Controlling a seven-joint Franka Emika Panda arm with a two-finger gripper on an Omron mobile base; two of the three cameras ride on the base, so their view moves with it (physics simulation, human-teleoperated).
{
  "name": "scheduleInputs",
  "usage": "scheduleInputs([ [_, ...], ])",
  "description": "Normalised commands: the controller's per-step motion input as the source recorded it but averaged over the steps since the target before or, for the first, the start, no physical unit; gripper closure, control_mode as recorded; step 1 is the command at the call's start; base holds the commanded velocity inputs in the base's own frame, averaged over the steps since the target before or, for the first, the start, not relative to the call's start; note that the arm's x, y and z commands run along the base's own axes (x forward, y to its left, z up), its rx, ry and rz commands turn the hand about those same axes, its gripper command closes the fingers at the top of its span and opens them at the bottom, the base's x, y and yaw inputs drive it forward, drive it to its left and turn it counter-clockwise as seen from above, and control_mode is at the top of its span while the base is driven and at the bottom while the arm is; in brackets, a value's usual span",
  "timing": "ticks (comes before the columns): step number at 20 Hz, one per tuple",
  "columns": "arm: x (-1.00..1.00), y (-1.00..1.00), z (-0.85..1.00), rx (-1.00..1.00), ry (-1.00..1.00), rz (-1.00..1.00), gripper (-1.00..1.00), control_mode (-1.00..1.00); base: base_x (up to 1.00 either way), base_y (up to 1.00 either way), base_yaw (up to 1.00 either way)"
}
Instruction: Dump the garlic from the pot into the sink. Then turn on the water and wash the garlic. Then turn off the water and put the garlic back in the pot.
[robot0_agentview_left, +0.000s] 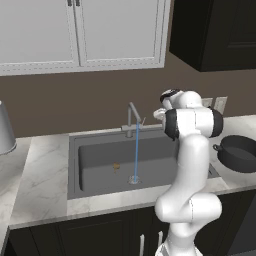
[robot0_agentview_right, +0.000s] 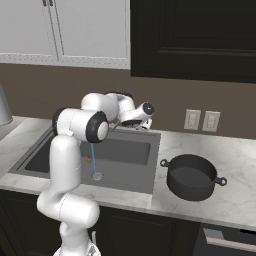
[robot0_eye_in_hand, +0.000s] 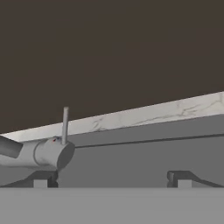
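Here, in my hand view, the 2 fingertips (robot0_eye_in_hand: 41, 180) stand wide apart, holding nothing, with the faucet (robot0_eye_in_hand: 52, 151) body at 9 o'clock. Water runs to the drain. The garlic (robot0_agentview_left: 116, 166) lies on the sink (robot0_agentview_left: 75, 165) floor at 10 o'clock from the drain: light, hard, wet, likely slippery. I'd pinch its middle. The pot (robot0_agentview_right: 192, 176) waits on the counter.

White wall cabinets (robot0_agentview_left: 80, 32) hang above the marble counter (robot0_agentview_left: 42, 170); two outlets (robot0_agentview_right: 201, 120) sit on the brown wall, beside dark cabinets (robot0_agentview_right: 192, 37).
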Motion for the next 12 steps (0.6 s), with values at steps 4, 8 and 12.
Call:
scheduleInputs([
  [4, 0.0, 0.0, 0.0, 0.0, -0.07, 0.0, -1.0, -1.0, 0.0, 0.0, 0.0],
  [8, 0.0, 0.02, -0.13, 0.0, -0.03, 0.0, -1.0, -1.0, 0.0, 0.0, 0.0],
  [12, 0.01, 0.19, -0.16, 0.0, 0.0, 0.0, -1.0, -1.0, 0.0, 0.0, 0.0],
])
